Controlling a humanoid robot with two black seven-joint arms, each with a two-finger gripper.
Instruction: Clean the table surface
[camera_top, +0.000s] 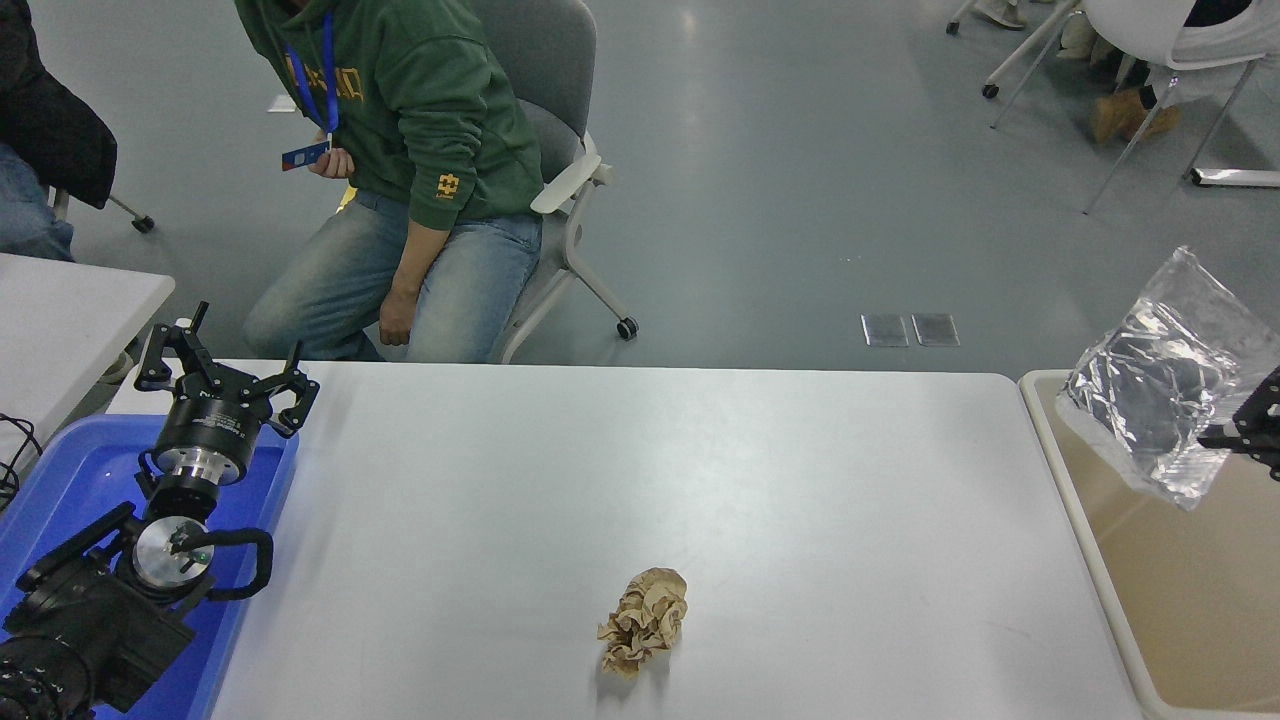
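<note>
We are clearing counter (800, 480). Right claw (1240, 437) at 3 o'clock edge, pinching silver foil bag (1165, 395) over beige bin (1180, 600): light, crinkly, slippery. Crumpled brown paper (643, 620) at 6 o'clock is lying soft, light; we are judging mid-wad grip best. Left claw (225, 375) at 9 o'clock is gaping empty.

Your worktop (760, 470) has one crumpled paper wad (643, 620) on it, near the front edge, about centre. Tray (60, 480) sits at its left end, with the left tool (225, 375) parked over the tray's far edge. Bin (1180, 590) stands off the right end; right tool (1240, 435) holds a foil bag (1165, 385) above it. Person seated (400, 170) behind, far left.
</note>
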